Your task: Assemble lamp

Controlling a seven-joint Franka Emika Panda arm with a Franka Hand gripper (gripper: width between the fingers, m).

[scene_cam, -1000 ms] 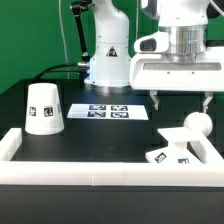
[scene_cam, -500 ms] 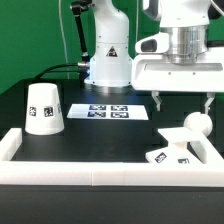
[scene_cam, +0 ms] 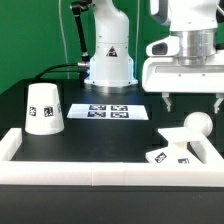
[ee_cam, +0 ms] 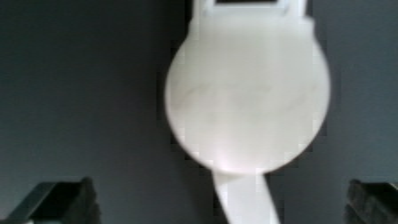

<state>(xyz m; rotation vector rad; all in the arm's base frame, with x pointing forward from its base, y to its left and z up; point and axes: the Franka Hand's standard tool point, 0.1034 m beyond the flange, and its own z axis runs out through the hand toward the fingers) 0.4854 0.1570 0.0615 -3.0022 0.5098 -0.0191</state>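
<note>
While the arm's two-finger gripper (scene_cam: 192,100) hangs above the exterior view's right side of the black table (scene_cam: 105,135), its dark fingers (scene_cam: 166,100) are spread wide and grip nothing. Directly below sits the white plastic ball-topped bulb (scene_cam: 193,126), and that looks like the reason for the hover: the open claw is lined up to grasp it. The wrist view backs this up. The bulb (ee_cam: 246,90) fills the middle of the picture, with a fingertip (ee_cam: 63,200) on either side, well clear of it.

The bulb lies tilted, near the right-hand corner of the long white border frame (scene_cam: 100,172). Just beside it, nearer the camera, is the flat angular white base (scene_cam: 168,156). Whether the two touch, I cannot tell. My guess is the corner serves as a brace for the parts.

Over on the exterior view's left, well apart, the white tapered cup-like shade (scene_cam: 43,108) stands mouth down, untouched, so assembly looks barely begun. The marker board (scene_cam: 110,111) lies flat at the far middle.

As for writing, shade, base and board carry only black-and-white square tags, with no letters. The white robot pedestal (scene_cam: 108,55) behind shows a dark triangular sticker, too small to read.
</note>
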